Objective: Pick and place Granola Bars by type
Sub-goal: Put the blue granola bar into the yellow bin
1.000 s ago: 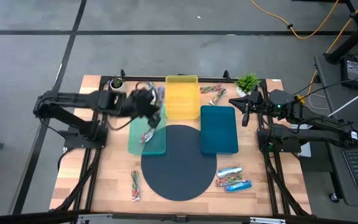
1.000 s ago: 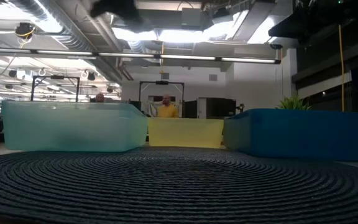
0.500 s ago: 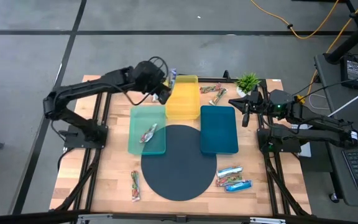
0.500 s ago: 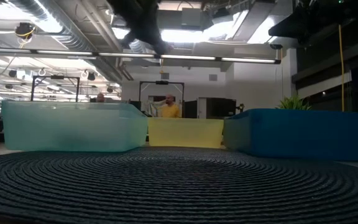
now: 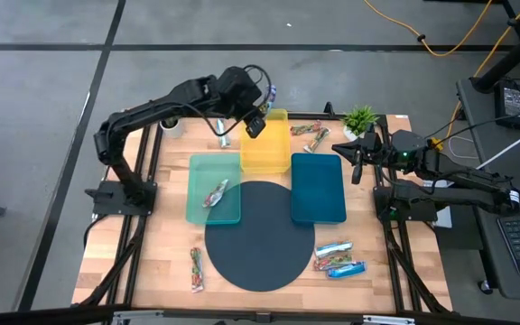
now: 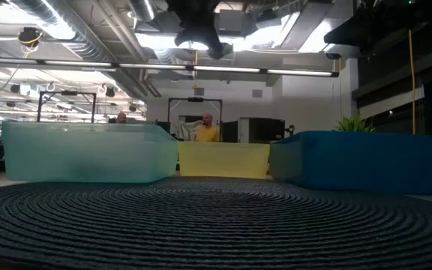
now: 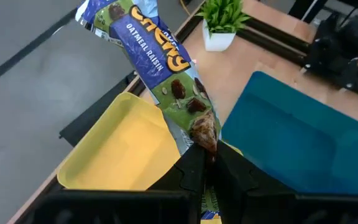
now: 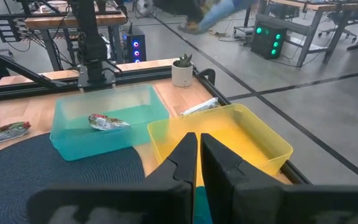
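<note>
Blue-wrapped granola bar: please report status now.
Left tool shut on blue foil-wrapped granola bar, above yellow rectangular plastic tray. Right tool shut, empty, waiting at right. Nothing in the way.

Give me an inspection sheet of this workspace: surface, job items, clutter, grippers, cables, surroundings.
Surface: wooden table carrying a round dark mat.
Job's things: teal tray holds one silver bar; yellow tray and blue tray look empty; loose granola bars near the front right.
Clutter: potted plant at the back right.
Grippers: left gripper shut on a blue oatmeal raisin bar over the yellow tray; right gripper shut, waiting at the table's right edge.
Cables: orange cable on the floor.
Surroundings: people far behind the table.
</note>
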Robot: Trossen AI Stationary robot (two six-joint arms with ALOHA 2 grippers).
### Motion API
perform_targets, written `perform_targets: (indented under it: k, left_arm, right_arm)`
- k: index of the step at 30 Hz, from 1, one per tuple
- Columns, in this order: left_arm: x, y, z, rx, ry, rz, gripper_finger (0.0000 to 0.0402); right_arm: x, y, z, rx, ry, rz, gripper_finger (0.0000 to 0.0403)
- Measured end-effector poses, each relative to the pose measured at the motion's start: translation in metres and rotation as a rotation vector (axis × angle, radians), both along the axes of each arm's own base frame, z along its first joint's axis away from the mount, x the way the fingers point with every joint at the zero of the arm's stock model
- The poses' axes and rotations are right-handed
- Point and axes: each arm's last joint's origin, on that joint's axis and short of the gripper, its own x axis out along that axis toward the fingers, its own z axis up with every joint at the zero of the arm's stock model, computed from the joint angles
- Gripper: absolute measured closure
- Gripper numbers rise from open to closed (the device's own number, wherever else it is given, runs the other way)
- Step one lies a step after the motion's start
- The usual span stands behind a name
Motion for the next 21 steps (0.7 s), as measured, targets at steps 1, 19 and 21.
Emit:
perform_targets:
  k: [1,19,21]
  left_arm:
    - [0.002,0.002,-0.002,-0.006,0.012,0.003,0.0385]
    - [0.050,0.035,-0.120,-0.167,0.379,0.044,0.0384]
    - [0.053,0.036,-0.127,-0.178,0.392,0.040,0.0384]
  right_arm:
    - [0.000,0.000,0.000,0.000,0.000,0.000,0.0377]
    - [0.000,0.000,-0.002,0.005,0.016,0.001,0.0377]
    - [0.000,0.000,-0.002,0.005,0.016,0.001,0.0377]
